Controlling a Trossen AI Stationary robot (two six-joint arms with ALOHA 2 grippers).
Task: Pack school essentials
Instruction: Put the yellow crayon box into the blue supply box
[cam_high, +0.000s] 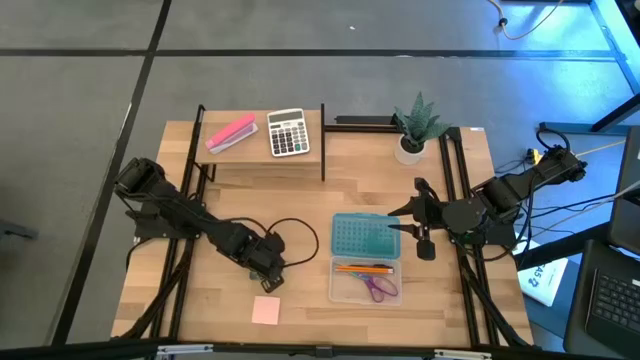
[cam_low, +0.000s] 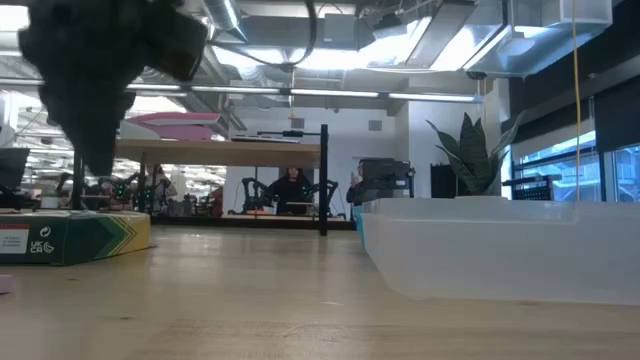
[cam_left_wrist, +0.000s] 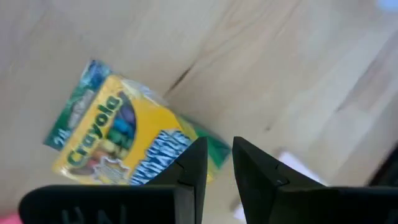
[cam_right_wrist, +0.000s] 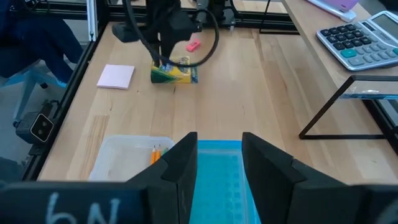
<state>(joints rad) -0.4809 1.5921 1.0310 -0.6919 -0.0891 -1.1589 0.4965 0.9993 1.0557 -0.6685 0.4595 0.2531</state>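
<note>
pale wooden boards make up the table (cam_high: 300, 210), which stands on a grey floor with dark seams; beyond it, the low view shows a long bright room with people sitting far off. at the table's back sits a small raised shelf (cam_high: 262, 155) carrying a pink block (cam_high: 231, 133) and a grey-white calculator (cam_high: 288, 133), and a potted plant (cam_high: 414, 128) stands near the back right corner.

toward the front right lies a clear plastic box (cam_high: 366, 280) with an orange pencil (cam_high: 363, 268) and purple-handled scissors (cam_high: 380, 290) inside. its blue lid (cam_high: 362, 237) is open just behind it. the right gripper (cam_high: 412, 222) hovers at the lid's right edge, fingers (cam_right_wrist: 183, 163) apart with nothing between them, blue lid showing in the gap.

the left arm reaches to the front left of the table, a black cable looping beside it. the left gripper (cam_high: 268, 262) hangs over the yellow-green crayon box (cam_right_wrist: 174, 73), which lies flat on the wood. in the left wrist view its two fingers (cam_left_wrist: 196, 163) stand nearly together with only a thin gap, just above the crayon box and not clamped on it. a tiny red piece (cam_right_wrist: 193, 45) lies on the table near the crayon box, and the square pink notepad (cam_high: 266, 311) sits apart from both near the front edge.
</note>
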